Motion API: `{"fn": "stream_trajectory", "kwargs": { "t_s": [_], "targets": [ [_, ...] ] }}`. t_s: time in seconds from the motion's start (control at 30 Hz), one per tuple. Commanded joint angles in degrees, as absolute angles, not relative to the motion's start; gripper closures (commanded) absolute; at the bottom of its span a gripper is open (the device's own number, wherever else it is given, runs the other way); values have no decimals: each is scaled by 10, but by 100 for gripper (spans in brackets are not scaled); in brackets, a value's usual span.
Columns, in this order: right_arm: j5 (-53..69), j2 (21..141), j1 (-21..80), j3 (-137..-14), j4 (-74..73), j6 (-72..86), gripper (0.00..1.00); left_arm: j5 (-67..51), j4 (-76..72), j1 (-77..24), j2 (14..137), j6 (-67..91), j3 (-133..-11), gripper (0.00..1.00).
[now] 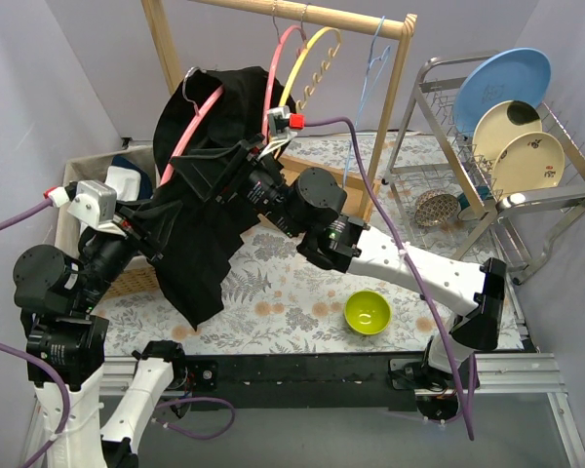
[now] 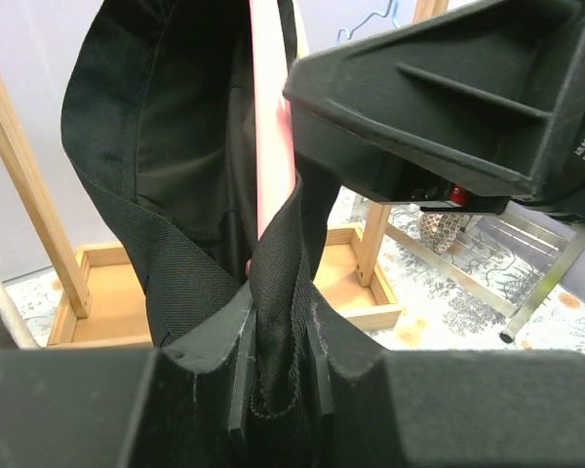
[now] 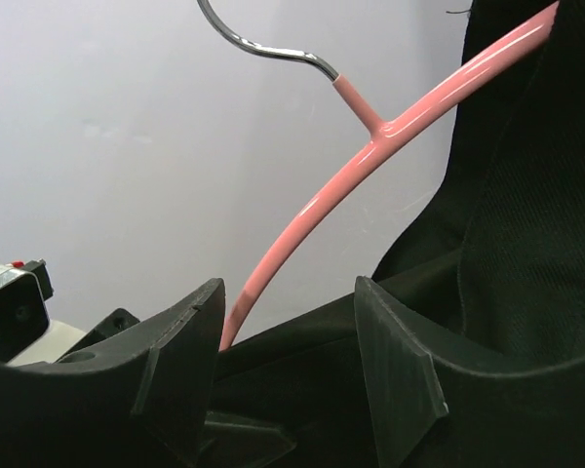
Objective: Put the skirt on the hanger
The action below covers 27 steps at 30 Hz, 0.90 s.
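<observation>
Skirt (image 1: pixel 200 244), black twill, over curved pink hanger (image 3: pixel 312 209)

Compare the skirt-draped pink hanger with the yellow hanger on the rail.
The pink plastic hanger is off the wooden rail, tilted; the yellow plastic hanger hangs from it. The pink one carries the black skirt; the yellow one is bare. Both have curved arms.

- One black skirt (image 1: pixel 200 234).
- Four hangers: pink hanger (image 1: pixel 197 122), second pink hanger (image 1: pixel 271 73), yellow hanger (image 1: pixel 302 57), blue hanger (image 1: pixel 359 97).
- Three plates: blue plate (image 1: pixel 502 83), black-spotted cream plate (image 1: pixel 507 127), flowered cream plate (image 1: pixel 531 161).
- Two bowls: green bowl (image 1: pixel 368 312), patterned bowl (image 1: pixel 436 207).
- Two robot arms: left arm (image 1: pixel 78 268), right arm (image 1: pixel 419 268).
</observation>
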State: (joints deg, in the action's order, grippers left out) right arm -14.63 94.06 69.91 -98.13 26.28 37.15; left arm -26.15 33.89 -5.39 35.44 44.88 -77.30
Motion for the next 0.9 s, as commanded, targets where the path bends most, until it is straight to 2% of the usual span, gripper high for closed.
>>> {"fn": "stream_trajectory", "kwargs": {
  "t_s": [0.0,0.17,0.27,0.3,0.33,0.37,0.4,0.43,0.47,0.5,0.73,0.87],
  "targets": [
    [-172,958,708,-1034,284,372,41,-287,260,-54,343,441,-773,100],
    [-135,991,707,-1067,292,388,55,-315,258,-54,334,440,-754,100],
    [-134,996,708,-1071,303,390,98,-314,262,-54,327,440,-749,99],
    [-137,995,708,-1073,315,385,99,-311,265,-54,324,439,-750,90],
    [-143,998,707,-1092,318,370,99,-305,266,-54,322,439,-750,77],
    [-148,1001,707,-1106,318,363,99,-293,269,-54,317,439,-749,48],
    [-151,1005,707,-1122,316,354,99,-287,271,-54,310,441,-749,37],
    [-153,1010,708,-1142,315,341,99,-286,273,-54,307,439,-751,19],
    [-153,1021,707,-1178,312,338,99,-276,276,-54,304,438,-751,6],
    [-154,1026,707,-1197,303,338,99,-269,279,-54,295,439,-750,2],
    [-170,1025,707,-1217,330,359,99,-249,258,-54,230,437,-668,2],
    [-151,1015,707,-1216,331,382,99,-153,251,-54,206,433,-631,2]
  ]
}}
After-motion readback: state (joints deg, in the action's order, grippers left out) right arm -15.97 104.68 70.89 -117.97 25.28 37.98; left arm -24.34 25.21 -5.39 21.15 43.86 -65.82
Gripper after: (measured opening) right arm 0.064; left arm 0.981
